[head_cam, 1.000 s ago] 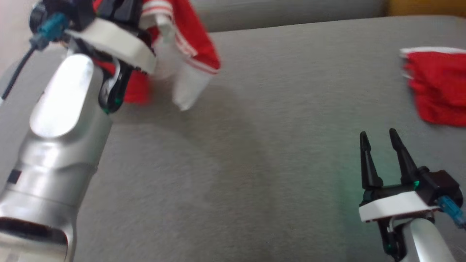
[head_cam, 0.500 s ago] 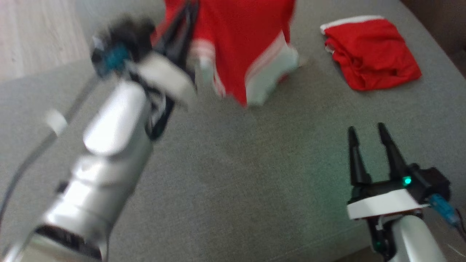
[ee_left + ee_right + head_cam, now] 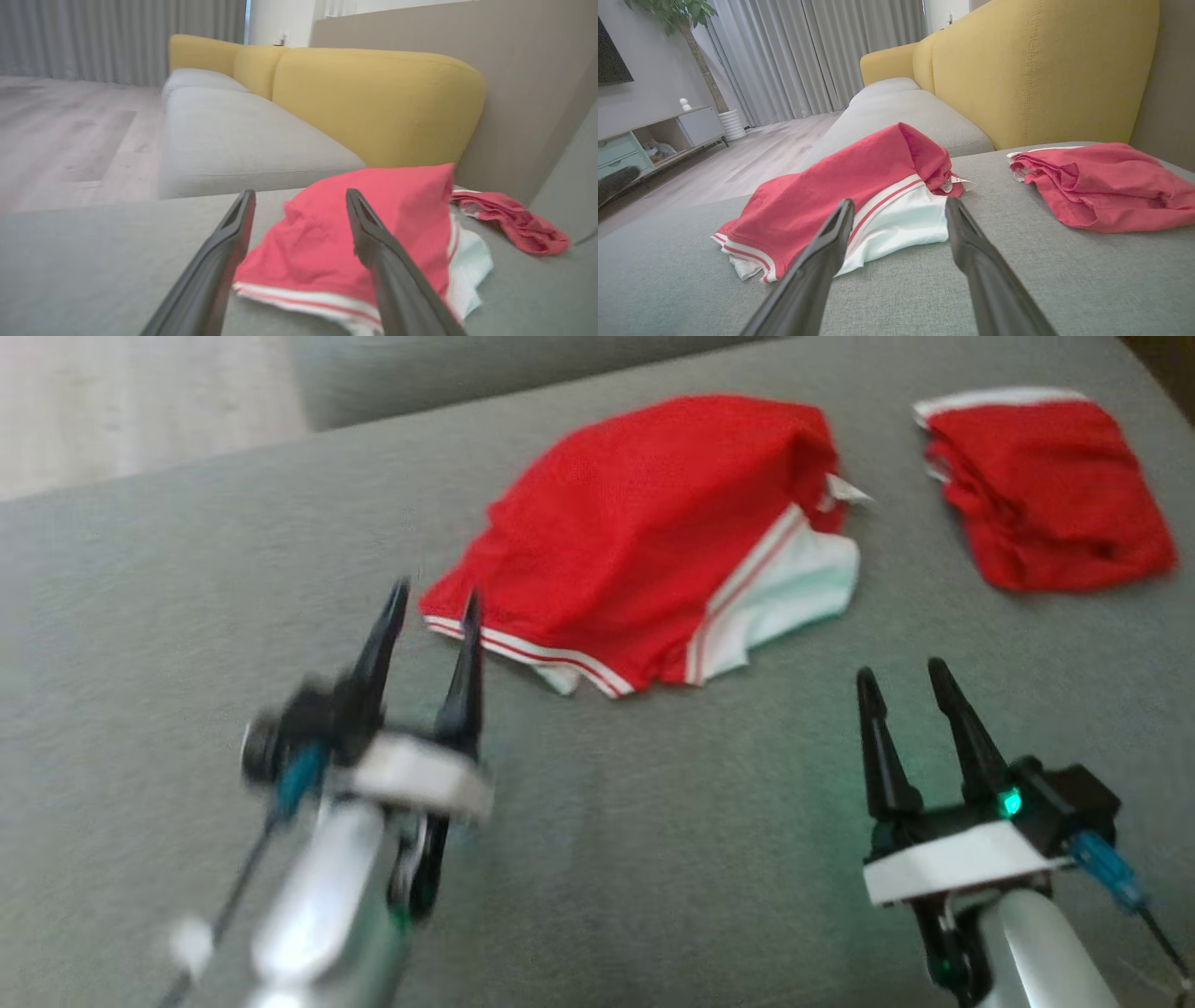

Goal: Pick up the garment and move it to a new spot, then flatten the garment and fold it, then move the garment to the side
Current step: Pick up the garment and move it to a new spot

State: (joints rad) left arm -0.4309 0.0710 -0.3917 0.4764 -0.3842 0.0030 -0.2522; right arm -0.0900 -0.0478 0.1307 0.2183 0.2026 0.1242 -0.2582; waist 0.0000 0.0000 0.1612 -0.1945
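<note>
The daylight is soft and even, and shadows are faint. In the head view the left gripper (image 3: 436,591) at lower left is smeared by motion blur. A green glow lies on the cushion (image 3: 812,775) beside the right gripper (image 3: 901,669). The left wrist view is slightly soft.

Red-and-white garment (image 3: 644,541), 12 o'clock on sofa cushion (image 3: 653,859). Second red garment (image 3: 1046,495), 2 o'clock. Left gripper (image 3: 435,595), 7 o'clock, fingers apart, empty. Right gripper (image 3: 901,672), 5 o'clock, likewise.

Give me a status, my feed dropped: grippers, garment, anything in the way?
Left gripper, right gripper: jaws open, empty. Red-and-white garment down on grey cushion, crumpled, not flattened. Second red garment lies apart at its right.
</note>
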